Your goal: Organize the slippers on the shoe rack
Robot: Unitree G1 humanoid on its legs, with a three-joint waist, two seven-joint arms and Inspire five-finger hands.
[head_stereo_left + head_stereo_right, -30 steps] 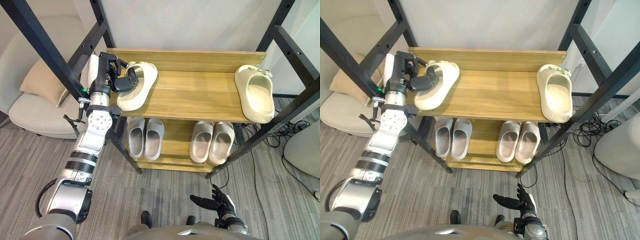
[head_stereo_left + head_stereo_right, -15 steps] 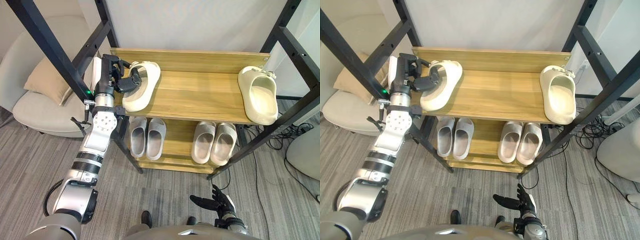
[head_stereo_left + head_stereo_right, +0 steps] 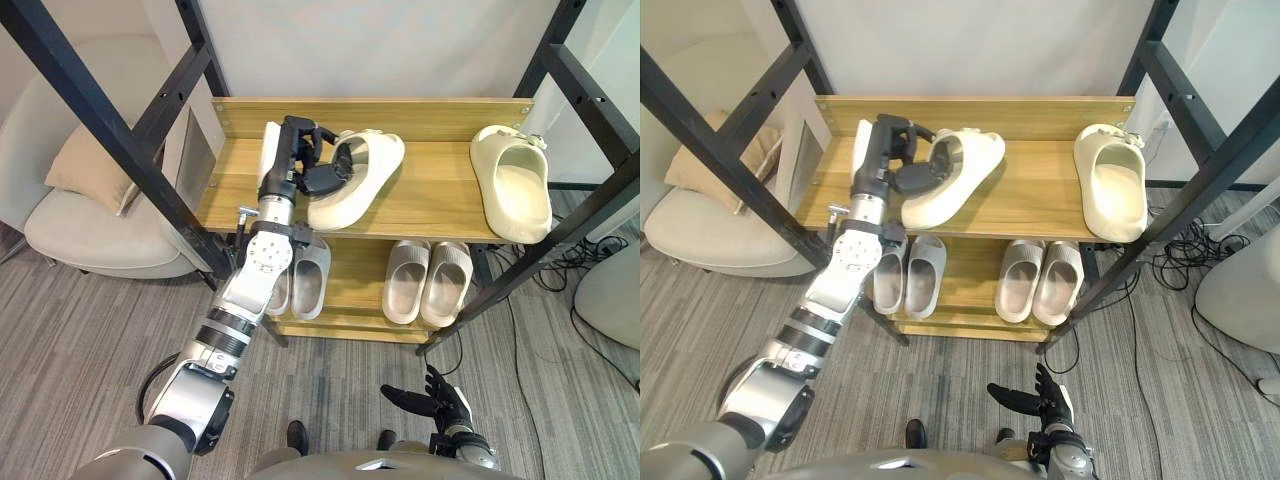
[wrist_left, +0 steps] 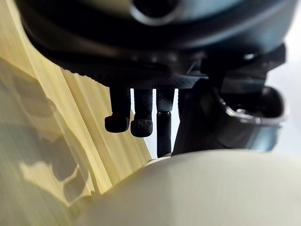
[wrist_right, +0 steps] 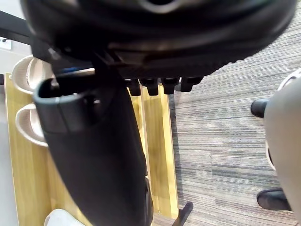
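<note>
A cream slipper (image 3: 362, 176) hangs tilted over the middle of the rack's top shelf (image 3: 440, 205), toe toward the back right. My left hand (image 3: 306, 168) is shut on its near edge, thumb inside the opening; the left wrist view shows the slipper (image 4: 211, 188) below the fingers (image 4: 141, 120). A matching cream slipper (image 3: 512, 186) lies at the shelf's right end. My right hand (image 3: 428, 402) hangs open low over the floor in front of the rack.
Two grey slipper pairs sit on the lower shelf, one left (image 3: 300, 278), one right (image 3: 430, 282). Black frame posts (image 3: 110, 120) flank the rack. An armchair with a cushion (image 3: 85, 165) stands left. Cables (image 3: 560, 262) lie on the floor at the right.
My left hand has carried the cream slipper from the top shelf's left end to its middle. The view shifted a little. My right hand stayed put.
</note>
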